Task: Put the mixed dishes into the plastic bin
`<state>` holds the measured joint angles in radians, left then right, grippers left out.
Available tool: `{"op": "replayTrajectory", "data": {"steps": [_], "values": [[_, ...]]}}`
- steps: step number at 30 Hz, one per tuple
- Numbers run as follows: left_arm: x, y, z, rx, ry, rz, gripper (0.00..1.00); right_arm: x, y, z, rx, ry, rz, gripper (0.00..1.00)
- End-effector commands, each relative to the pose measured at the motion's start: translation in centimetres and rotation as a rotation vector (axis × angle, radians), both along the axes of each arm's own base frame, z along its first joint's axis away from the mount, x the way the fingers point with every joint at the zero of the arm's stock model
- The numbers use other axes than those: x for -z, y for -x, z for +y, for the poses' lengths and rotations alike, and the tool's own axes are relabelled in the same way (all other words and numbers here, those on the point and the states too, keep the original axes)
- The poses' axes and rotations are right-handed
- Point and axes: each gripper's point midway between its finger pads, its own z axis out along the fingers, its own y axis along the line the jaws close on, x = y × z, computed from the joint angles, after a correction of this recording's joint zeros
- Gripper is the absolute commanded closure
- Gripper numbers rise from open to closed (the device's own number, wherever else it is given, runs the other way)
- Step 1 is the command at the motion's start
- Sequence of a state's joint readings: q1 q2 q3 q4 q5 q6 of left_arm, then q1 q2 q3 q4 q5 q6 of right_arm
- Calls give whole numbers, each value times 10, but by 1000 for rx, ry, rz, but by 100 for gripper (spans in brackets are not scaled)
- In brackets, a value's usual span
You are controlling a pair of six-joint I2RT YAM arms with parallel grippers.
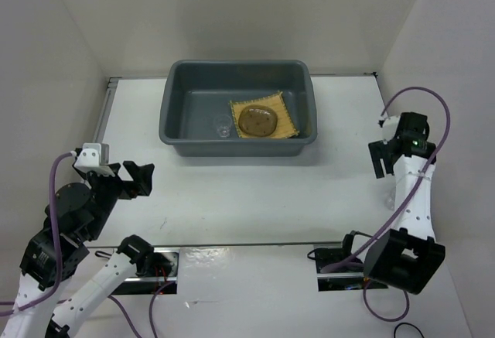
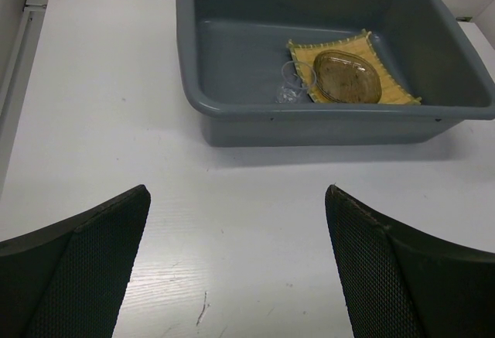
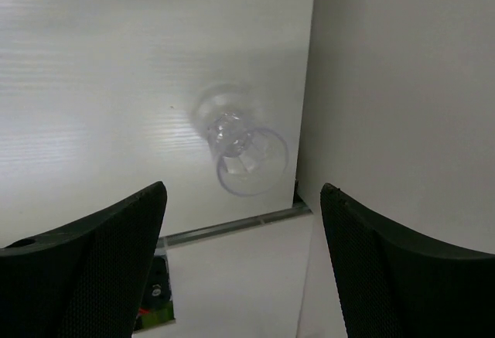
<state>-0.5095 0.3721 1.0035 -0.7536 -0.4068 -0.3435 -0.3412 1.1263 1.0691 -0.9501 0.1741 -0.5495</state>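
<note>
The dark grey plastic bin (image 1: 174,106) stands at the back middle of the table. Inside it lies the yellow woven mat (image 1: 288,106) with a round glass saucer (image 1: 257,121) on top. A tiny clear cup (image 1: 222,128) rests on the bin floor just left of the mat. Another tiny clear cup (image 3: 247,164) sits on the table by the right wall, mouth toward the right wrist camera. My right gripper (image 3: 241,199) hangs open above this cup, apart from it. My left gripper (image 2: 237,192) is open and holds nothing, well short of the bin (image 2: 325,125).
White walls close in the table on the left, back and right; the right wall (image 3: 402,83) is next to the loose cup. A metal rail (image 1: 232,244) crosses the near edge between the arm bases.
</note>
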Motion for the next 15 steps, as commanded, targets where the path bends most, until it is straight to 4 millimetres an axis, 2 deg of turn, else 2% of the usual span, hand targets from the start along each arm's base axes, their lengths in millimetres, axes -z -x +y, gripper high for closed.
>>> {"op": "replayTrajectory", "data": {"steps": [1,2,3,4,5,7,9,11,15], "values": [[-12,1,-1,9,30,-51,0,10,-8,-28,25,-5,-51,15],[-12,1,-1,9,30,-51,0,19,-6,-30,2,-44,-36,17],[-12,1,-1,9,30,-51,0,32,4,-46,54,-79,-5,18],[-12,1,-1,9,30,-51,0,39,7,-51,58,-108,10,19],[-12,1,-1,9,30,-51,0,49,9,-47,44,-169,24,20],[-12,1,-1,11,21,-53,0,65,19,-59,70,-216,74,23],[-12,1,-1,11,21,-53,0,78,25,-54,53,-258,112,25],[-12,1,-1,11,21,-53,0,89,28,-52,44,-260,121,25],[-12,1,-1,11,21,-53,0,91,32,-52,37,-211,110,27]]}}
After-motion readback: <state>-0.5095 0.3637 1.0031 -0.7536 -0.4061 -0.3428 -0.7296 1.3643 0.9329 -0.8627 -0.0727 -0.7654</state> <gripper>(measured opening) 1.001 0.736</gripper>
